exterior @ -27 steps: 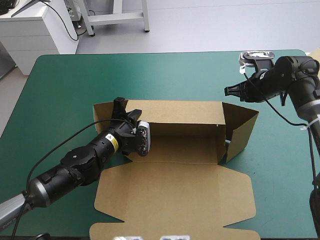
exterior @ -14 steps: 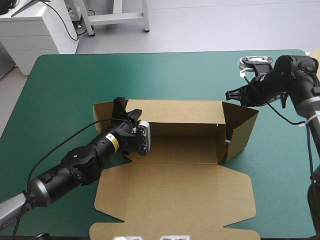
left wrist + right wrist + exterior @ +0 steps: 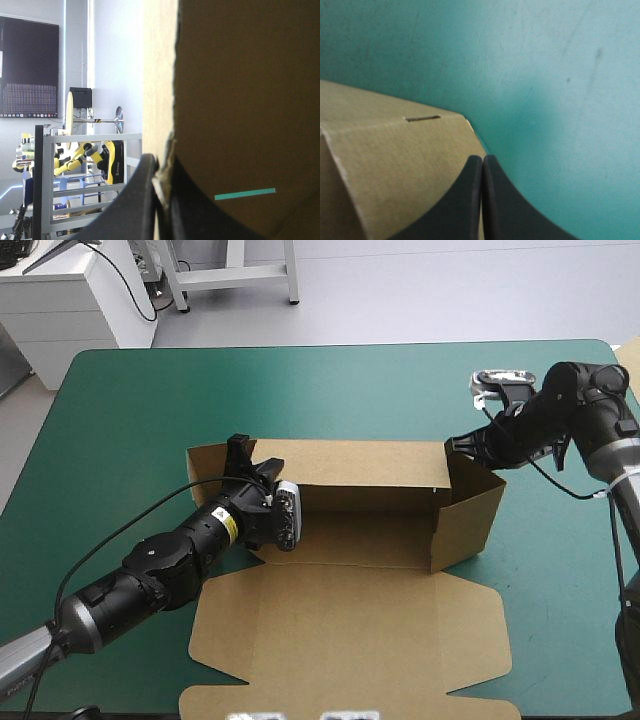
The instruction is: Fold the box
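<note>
I work in what looks like a robotics lab or test room. My left arm (image 3: 150,580) and my right arm (image 3: 590,430) reach in over a single work table (image 3: 330,390) with a teal-green cover. The table stands on a bare, pale grey floor (image 3: 430,290). Beyond the table's far edge are a plain white cabinet (image 3: 60,305) and the grey metal legs of an equipment stand (image 3: 235,275). It is all working furniture.

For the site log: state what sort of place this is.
Probably a robotics lab: left gripper and right gripper work a brown box on a teal-green table, a white cabinet beyond.
</note>
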